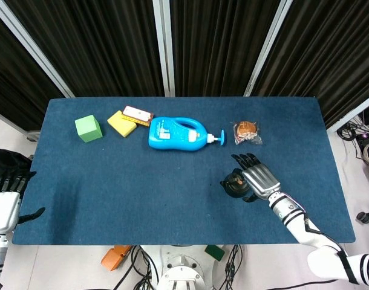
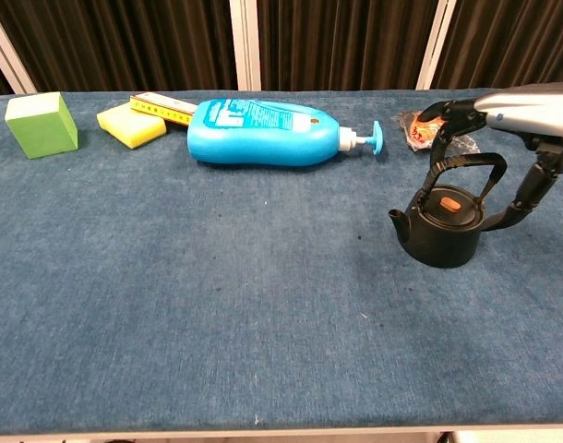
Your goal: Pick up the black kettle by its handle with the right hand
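The black kettle [image 2: 440,229] stands upright on the blue table, its arched handle [image 2: 466,163] raised and an orange knob on the lid; the head view shows the kettle [image 1: 234,185] partly under my hand. My right hand [image 2: 520,109] hovers just above and to the right of the handle, fingers bent and curving down behind it, thumb [image 2: 526,192] hanging down beside the kettle's right side. Nothing is gripped. In the head view the right hand [image 1: 257,176] covers the kettle's right part. My left hand [image 1: 4,204] hangs open off the table's left edge.
A blue pump bottle [image 2: 268,132] lies on its side at the back centre. A wrapped snack [image 2: 427,127] sits just behind the kettle. A green cube [image 2: 41,123], a yellow sponge [image 2: 130,125] and a small flat box [image 2: 163,107] occupy the back left.
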